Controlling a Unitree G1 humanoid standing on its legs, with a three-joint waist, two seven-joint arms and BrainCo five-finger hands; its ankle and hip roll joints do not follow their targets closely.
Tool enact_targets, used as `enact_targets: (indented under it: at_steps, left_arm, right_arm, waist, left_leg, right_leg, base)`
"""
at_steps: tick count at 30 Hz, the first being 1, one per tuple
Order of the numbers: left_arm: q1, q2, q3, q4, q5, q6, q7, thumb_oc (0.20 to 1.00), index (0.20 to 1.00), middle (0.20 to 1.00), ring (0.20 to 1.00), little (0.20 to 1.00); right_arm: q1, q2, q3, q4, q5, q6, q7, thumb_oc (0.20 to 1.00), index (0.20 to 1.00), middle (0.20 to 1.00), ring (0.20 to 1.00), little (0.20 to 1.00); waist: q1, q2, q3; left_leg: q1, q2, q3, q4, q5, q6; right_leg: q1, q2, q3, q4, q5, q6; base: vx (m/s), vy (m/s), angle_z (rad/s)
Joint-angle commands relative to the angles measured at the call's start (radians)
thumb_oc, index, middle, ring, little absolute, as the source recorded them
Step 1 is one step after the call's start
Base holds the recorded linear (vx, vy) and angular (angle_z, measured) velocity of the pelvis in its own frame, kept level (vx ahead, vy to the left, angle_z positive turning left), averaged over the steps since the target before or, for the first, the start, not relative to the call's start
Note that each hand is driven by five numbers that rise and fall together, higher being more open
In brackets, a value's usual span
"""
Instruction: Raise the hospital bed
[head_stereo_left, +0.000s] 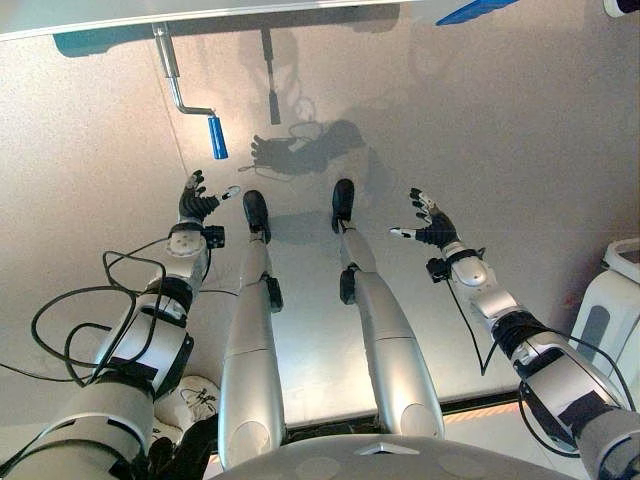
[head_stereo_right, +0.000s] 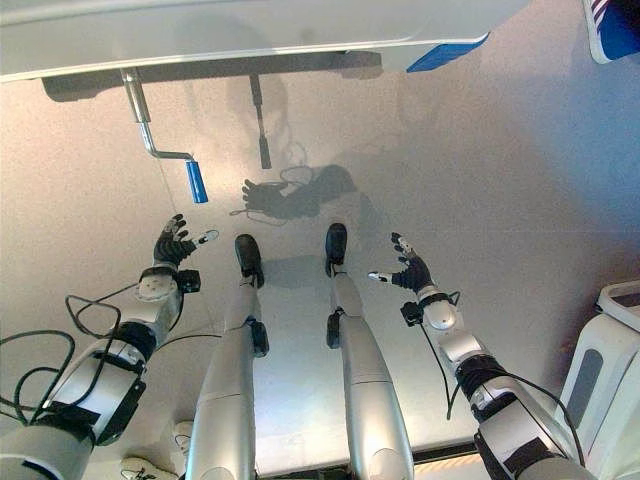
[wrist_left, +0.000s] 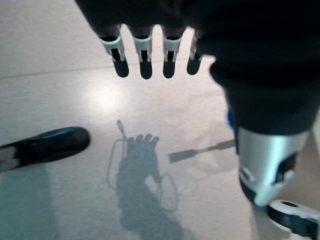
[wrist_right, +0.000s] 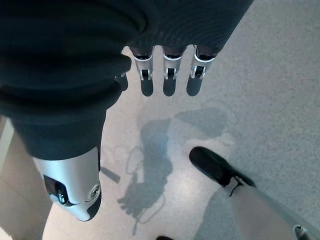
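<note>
The bed (head_stereo_left: 200, 12) runs along the far side of a pale speckled floor (head_stereo_left: 500, 140). Its metal crank (head_stereo_left: 172, 70), with a blue handle (head_stereo_left: 217, 137), hangs down from it. The left hand (head_stereo_left: 196, 203) is just below the handle, fingers spread, holding nothing. The right hand (head_stereo_left: 432, 225) is open too, well apart from the crank. A white stool (head_stereo_left: 612, 300) stands at the right

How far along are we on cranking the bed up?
Nothing looks done: the crank handle hangs untouched under the bed frame. In hand: the left hand is open just short of it; the right hand is open, aside. Left: grasp and turn the crank.
</note>
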Motion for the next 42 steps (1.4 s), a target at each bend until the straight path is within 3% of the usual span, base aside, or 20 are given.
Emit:
enact_targets:
  at_steps: [1, 23, 42]
  left_arm:
    - [0.014, 0.035, 0.026, -0.006, -0.026, -0.029, 0.023, 1.000, 1.000, 1.000, 1.000, 1.000]
    - [-0.120, 0.127, 0.005, -0.078, -0.048, -0.046, 0.043, 1.000, 1.000, 1.000, 1.000, 1.000]
    - [-0.211, 0.125, -0.041, -0.069, -0.054, -0.034, 0.035, 1.000, 1.000, 1.000, 1.000, 1.000]
  right_arm:
    - [0.079, -0.021, 0.010, -0.061, 0.038, -0.039, 0.009, 1.000, 1.000, 1.000, 1.000, 1.000]
    - [0.101, -0.047, 0.019, -0.090, 0.055, -0.041, 0.045, 1.000, 1.000, 1.000, 1.000, 1.000]
    - [0.089, -0.085, 0.059, -0.158, -0.025, -0.040, 0.039, 1.000, 1.000, 1.000, 1.000, 1.000]
  waist:
    - [0.008, -0.022, -0.025]
    - [0.002, -0.023, -0.015]
    - [-0.016, -0.035, -0.006]
  left_leg:
    - [0.002, -0.035, -0.012, 0.026, -0.066, 0.026]
    - [-0.006, -0.035, -0.018, 0.023, -0.068, 0.023]
    - [-0.012, -0.034, -0.014, 0.028, -0.073, 0.022]
  right_leg:
    - [-0.025, 0.005, 0.017, 0.094, -0.046, 0.114]
    - [-0.026, 0.002, 0.016, 0.079, -0.045, 0.116]
    - [-0.034, 0.003, 0.014, 0.082, -0.044, 0.120]
  base:
    - [0.00, 0.000, 0.00]
    - [0.00, 0.000, 0.00]
    - [0.00, 0.000, 0.00]
